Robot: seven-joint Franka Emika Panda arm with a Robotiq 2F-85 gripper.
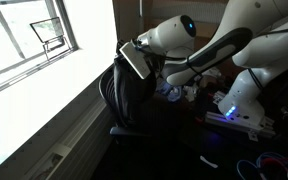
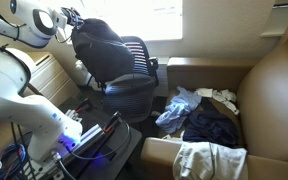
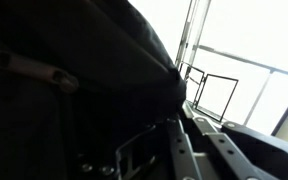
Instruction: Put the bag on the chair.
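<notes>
Backpack [image 2: 96, 50], black and bulging, sits upright over the seat of a black office chair [image 2: 142, 68] and leans against its ribbed backrest. In both exterior views the white Franka arm [image 2: 19, 60] reaches across to the top of the bag, and the gripper [image 2: 72, 20] is right at the bag's upper edge. The claw's fingers are hard to make out against the dark fabric, but they are pinching the bag. The wrist view is filled mostly by the backpack's dark side, with a bright window [image 3: 244, 60] behind it. In an exterior view, a brown sofa [image 2: 274, 90] stands just beside the chair, with a heap of dark clothes [image 2: 209, 122] on its seat.
</notes>
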